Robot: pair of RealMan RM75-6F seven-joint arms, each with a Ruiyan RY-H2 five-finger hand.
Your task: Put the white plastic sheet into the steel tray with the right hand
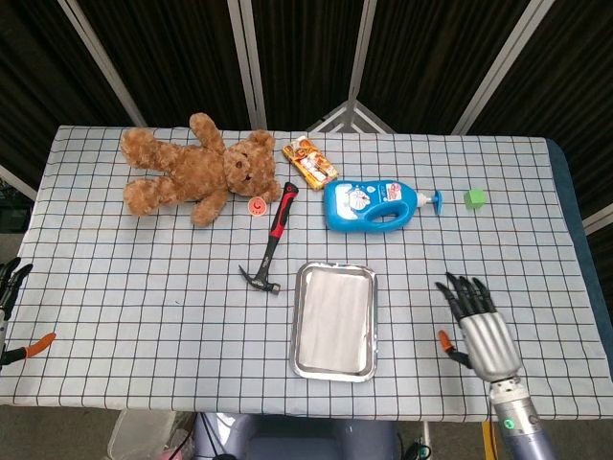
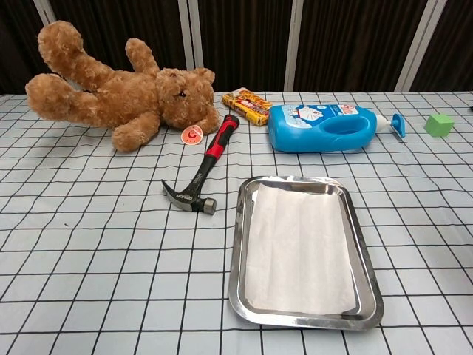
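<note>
the white plastic sheet (image 2: pixel 299 248) is seen lying flat inside the steel tray (image 2: pixel 240 222), near the front edge of the checked table (image 1: pixel 144 287). the right hand (image 1: pixel 477 326) is held well to the right of the tray — fingers spread apart, nothing gripped. the left hand (image 1: pixel 10 281) is glimpsed at the far left edge; its fingers are apart. a hammer (image 2: pixel 203 172) lies just left of the tray.
</note>
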